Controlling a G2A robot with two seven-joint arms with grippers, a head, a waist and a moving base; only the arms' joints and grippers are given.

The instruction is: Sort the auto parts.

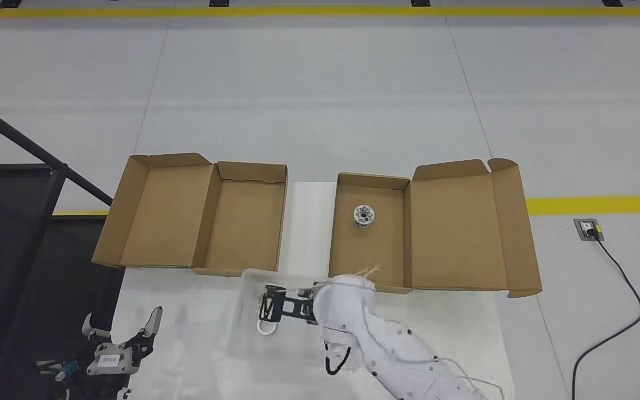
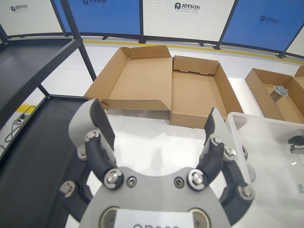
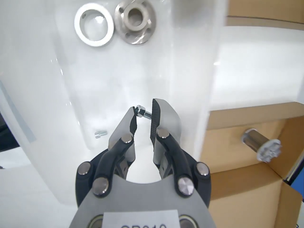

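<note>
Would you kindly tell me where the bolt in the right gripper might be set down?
Both halves of the left box are bare. The right box is free on the robot's side of the metal cylinder and across its lid. The clear bin is crowded where the ring and flange lie.

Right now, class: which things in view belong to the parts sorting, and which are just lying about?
Job: small silver bolt in right gripper, flat silver ring, flanged steel hub, loose bolt, clear plastic bin, two brown cardboard boxes, studded metal cylinder.
Lying about: black metal shelving, black floor cable.
</note>
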